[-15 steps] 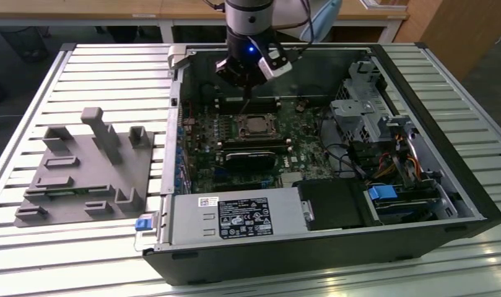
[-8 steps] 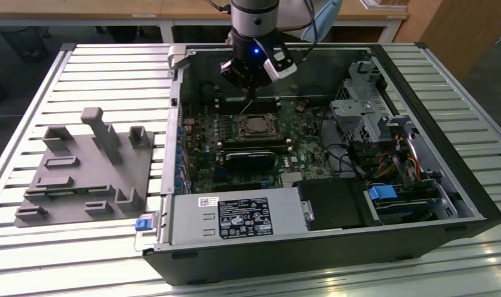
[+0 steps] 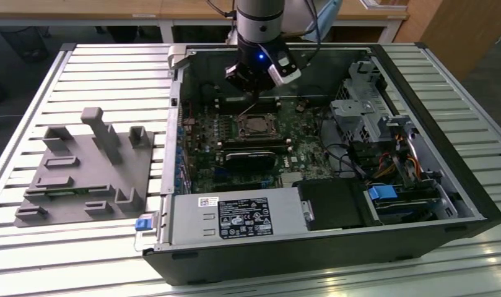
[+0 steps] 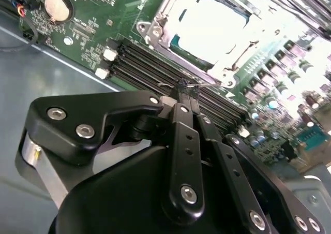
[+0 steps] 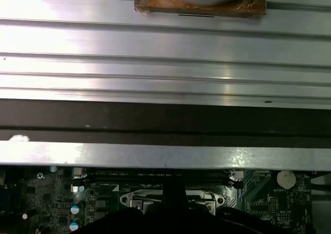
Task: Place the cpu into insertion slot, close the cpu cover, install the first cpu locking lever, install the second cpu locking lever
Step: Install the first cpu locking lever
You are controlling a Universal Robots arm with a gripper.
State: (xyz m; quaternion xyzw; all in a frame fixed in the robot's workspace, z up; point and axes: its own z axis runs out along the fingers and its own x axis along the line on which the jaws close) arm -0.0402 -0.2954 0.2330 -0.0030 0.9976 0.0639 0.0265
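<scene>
Inside the open computer case [image 3: 316, 154], one gripper [image 4: 182, 87] hangs just above one socket, tips pinched on a thin wire lever [image 4: 199, 84]; the second wrist view shows one cpu [image 4: 209, 27] seated under one cpu cover [image 4: 155, 24]

Slatted metal table [image 3: 109, 68]; wooden desk [image 3: 184, 7] stands behind.

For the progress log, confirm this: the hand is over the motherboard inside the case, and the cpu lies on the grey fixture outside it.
Wrong on the cpu: it sits in the socket, as the second wrist view shows. The hand is over the motherboard inside the case.
</scene>
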